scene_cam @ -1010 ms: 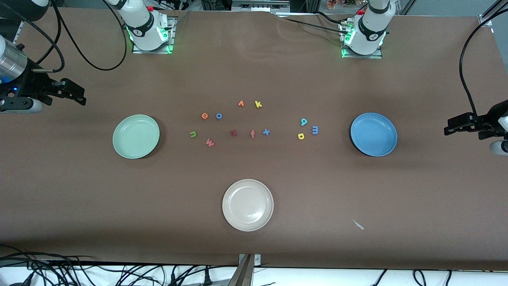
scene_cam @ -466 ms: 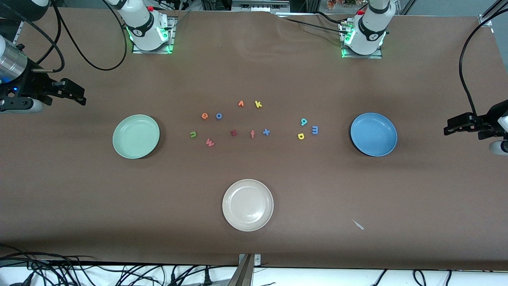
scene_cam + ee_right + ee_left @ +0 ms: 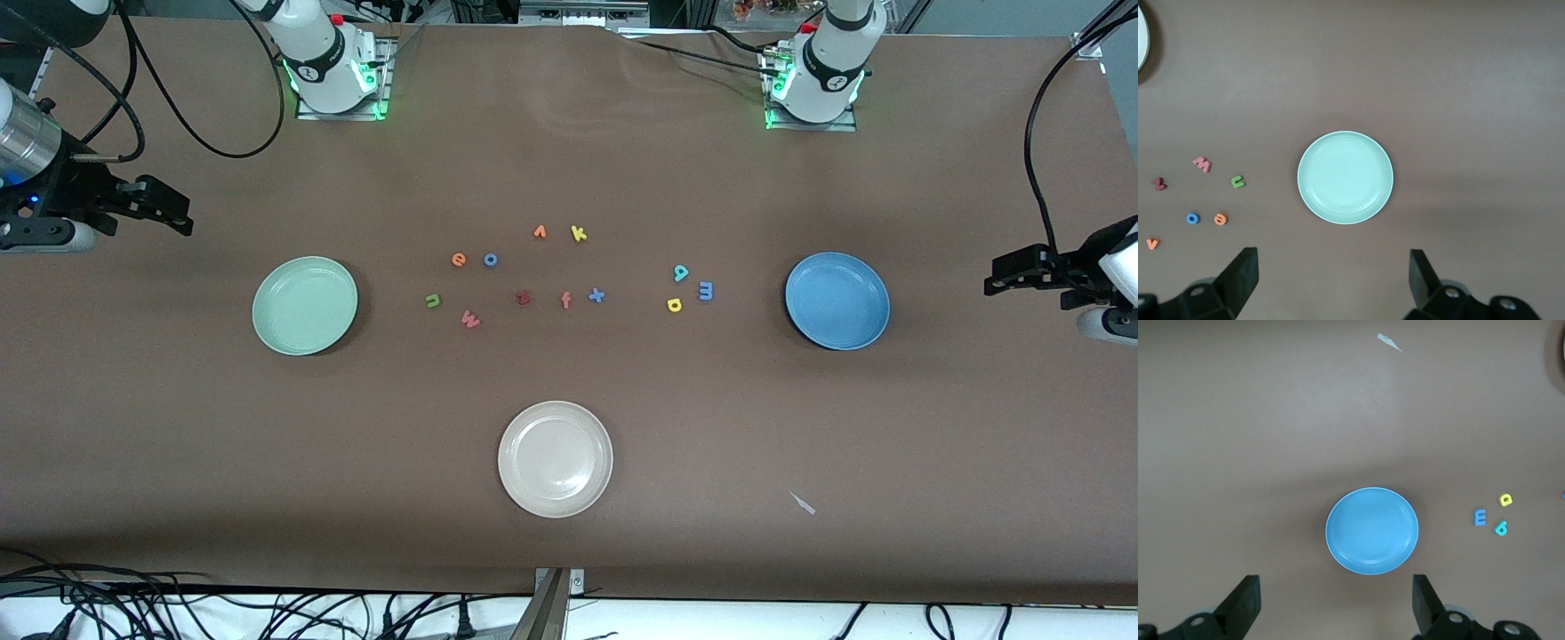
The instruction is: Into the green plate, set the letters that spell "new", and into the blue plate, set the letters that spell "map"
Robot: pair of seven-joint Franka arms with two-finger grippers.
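- The left gripper (image 3: 996,283) hangs with its fingers apart, holding nothing, over the desk (image 3: 933,427) at the blue plate (image 3: 837,300)'s 3 o'clock (well placed for that plate).
- The right gripper (image 3: 182,218), also apart and holding nothing, waits at the green plate (image 3: 304,305)'s 10 o'clock.
- n (image 3: 433,300), e (image 3: 459,260), w (image 3: 470,318) lie on the desk nearest the green plate; m (image 3: 706,290), a (image 3: 680,272), p (image 3: 674,305) lie by the blue, so each arm probably serves its own end.

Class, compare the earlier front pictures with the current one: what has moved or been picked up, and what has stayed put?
Only the left gripper has shifted: it has edged in from the table's end toward the blue plate, jaws open and holding nothing. The right gripper stayed where it was beside the green plate, open and empty. Nothing was picked up or let go; all the letters and the beige plate lie as before.
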